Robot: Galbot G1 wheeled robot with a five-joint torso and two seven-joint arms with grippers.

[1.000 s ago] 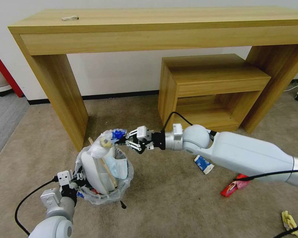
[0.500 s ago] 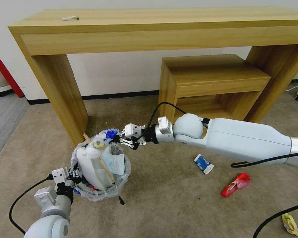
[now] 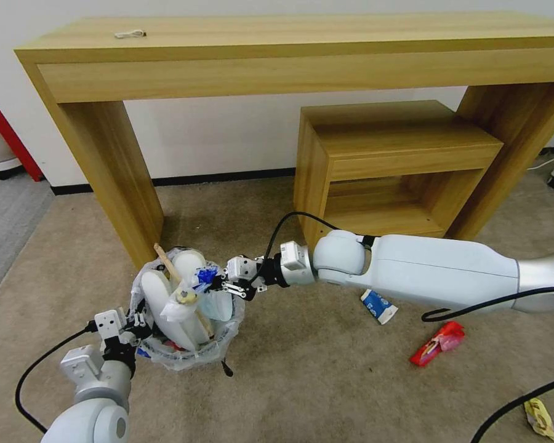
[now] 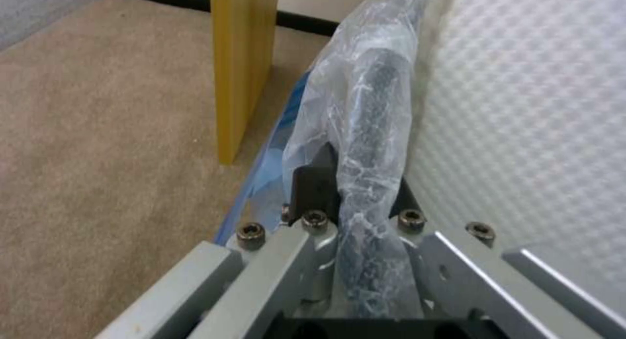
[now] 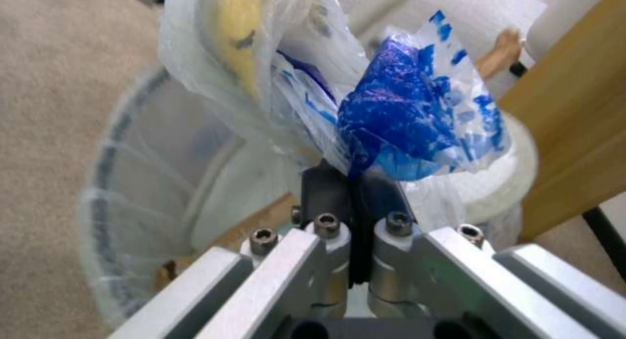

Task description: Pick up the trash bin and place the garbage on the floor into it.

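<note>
The small see-through trash bin [image 3: 218, 339] with its clear crinkly liner stands beside the table leg. My left gripper [image 3: 139, 327] is shut on its left rim [image 4: 375, 109], plastic and all. Inside it stand white slippers [image 3: 157, 298], a blue mask [image 3: 218, 306] and a wooden stick [image 3: 165, 260]. Over the bin's mouth my right gripper [image 3: 220, 283] is shut on a crumpled clear plastic bag [image 5: 411, 109] with blue print and a yellow patch. On the carpet lie a blue-white carton [image 3: 378, 306], a red wrapper [image 3: 437, 343] and a yellow wrapper [image 3: 538, 415].
A long wooden table [image 3: 289, 43] spans the back, its left leg [image 3: 117, 178] right behind the bin. A low wooden shelf unit [image 3: 394, 166] stands under it on the right. Black cables [image 3: 511, 406] trail over the carpet at the lower right.
My right gripper has moved left and down with the plastic bag, from above the bin's far side to just over its mouth. The bin and left gripper shifted slightly left.
</note>
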